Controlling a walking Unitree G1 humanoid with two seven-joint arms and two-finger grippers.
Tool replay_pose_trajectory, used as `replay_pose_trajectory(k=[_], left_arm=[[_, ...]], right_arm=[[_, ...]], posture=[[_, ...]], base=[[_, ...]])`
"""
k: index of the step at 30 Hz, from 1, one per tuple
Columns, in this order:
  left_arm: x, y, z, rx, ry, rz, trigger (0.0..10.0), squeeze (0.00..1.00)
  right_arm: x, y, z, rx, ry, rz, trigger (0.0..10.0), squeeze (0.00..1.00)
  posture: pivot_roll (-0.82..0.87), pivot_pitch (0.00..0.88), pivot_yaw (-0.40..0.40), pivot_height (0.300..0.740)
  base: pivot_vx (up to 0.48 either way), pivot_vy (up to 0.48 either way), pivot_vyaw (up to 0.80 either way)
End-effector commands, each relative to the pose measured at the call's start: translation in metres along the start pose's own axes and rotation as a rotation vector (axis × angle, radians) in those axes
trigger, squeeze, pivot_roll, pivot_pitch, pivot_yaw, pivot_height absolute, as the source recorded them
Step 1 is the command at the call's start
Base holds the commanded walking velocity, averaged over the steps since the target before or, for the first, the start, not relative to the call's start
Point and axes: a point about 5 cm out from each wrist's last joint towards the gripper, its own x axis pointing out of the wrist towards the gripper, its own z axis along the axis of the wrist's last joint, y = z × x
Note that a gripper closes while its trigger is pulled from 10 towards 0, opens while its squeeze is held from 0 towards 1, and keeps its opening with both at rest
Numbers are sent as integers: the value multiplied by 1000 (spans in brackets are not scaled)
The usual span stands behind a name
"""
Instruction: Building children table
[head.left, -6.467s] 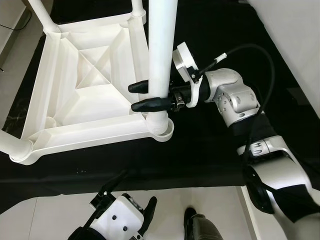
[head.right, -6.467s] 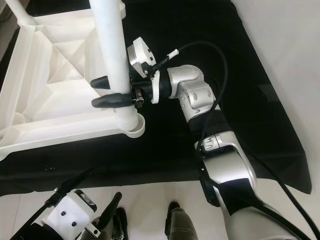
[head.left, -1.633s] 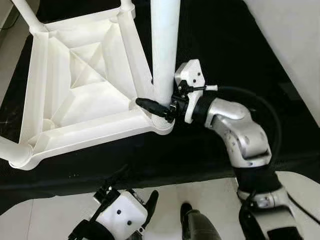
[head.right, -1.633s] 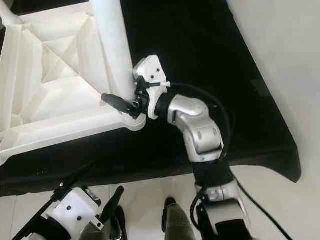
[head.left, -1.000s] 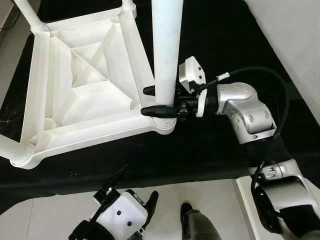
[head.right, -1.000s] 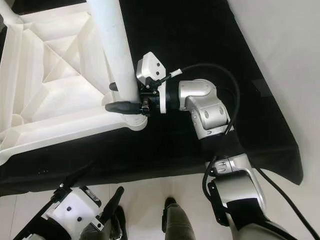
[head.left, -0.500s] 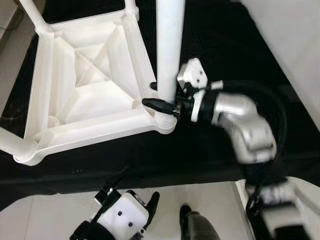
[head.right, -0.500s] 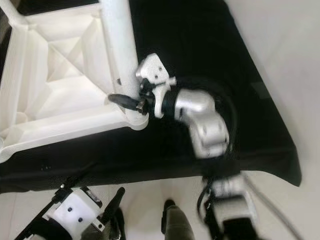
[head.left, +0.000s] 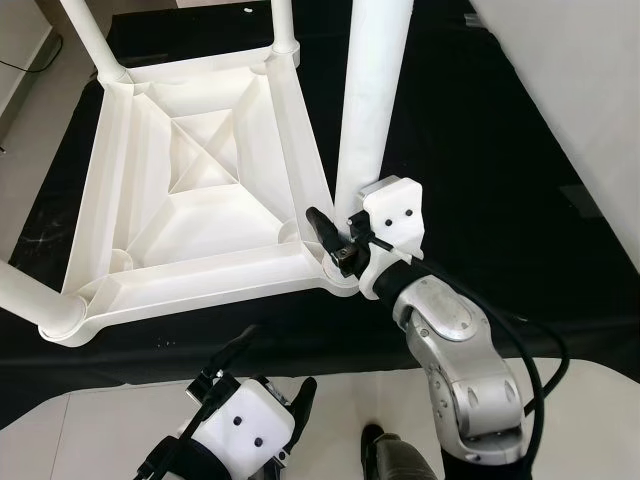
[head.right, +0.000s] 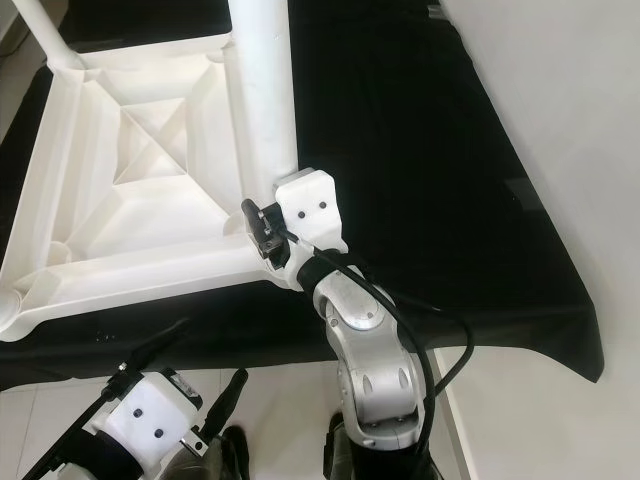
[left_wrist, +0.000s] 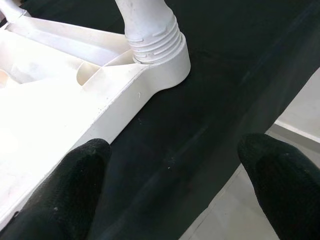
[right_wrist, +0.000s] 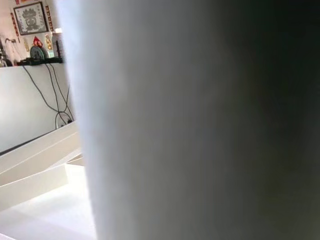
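A white moulded-plastic children's table (head.left: 190, 200) lies upside down on a black cloth (head.left: 480, 150) spread over a raised surface, its ribbed underside facing up. Round white plastic legs stand at its corners; the near-right leg (head.left: 368, 100) rises upright from its corner socket (head.left: 338, 275), and two more legs show at the far left (head.left: 90, 35) and far right (head.left: 281, 25) corners. Another leg (head.left: 22, 292) slants off at the near left corner.

The right gripper (head.left: 330, 232) presses against the base of the near-right leg, just above the socket, the silver right arm (head.left: 455, 345) bent up behind it. One black finger (head.left: 322, 224) shows beside the leg; whether the pair clasps the leg cannot be told. In the right wrist view, the leg's white surface (right_wrist: 165, 120) sits very close to the camera.

The left gripper (left_wrist: 175, 185) hangs at the near edge of the black cloth, its two black fingers (left_wrist: 75, 175) spread apart and grasping nothing, pointed at a ribbed leg base (left_wrist: 152, 35) seated in the table's corner
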Motion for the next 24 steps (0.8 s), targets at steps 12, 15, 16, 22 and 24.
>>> replay_pose_trajectory(k=[12,15,16,22,24], left_arm=[[1,-1,-6,3,17,-10,10000,0],[2,-1,-5,3,14,-10,10000,0],[3,-1,-5,2,13,-10,10000,0],[4,-2,-5,3,11,-13,10000,0],[5,-3,-5,3,8,-17,10000,0]], right_arm=[[11,8,33,122,-130,529,10000,1000],[9,4,36,-7,-124,706,10000,0],[9,0,35,-102,-115,773,10000,0],[21,-22,42,-169,-66,910,10000,0],[23,-27,48,-177,-72,987,10000,0]], posture=[[-1,321,13,740],[3,317,12,740],[4,317,13,740],[5,316,10,740],[-1,317,4,740]], base=[[0,0,0],[0,0,0],[0,0,0],[0,0,0],[0,0,0]])
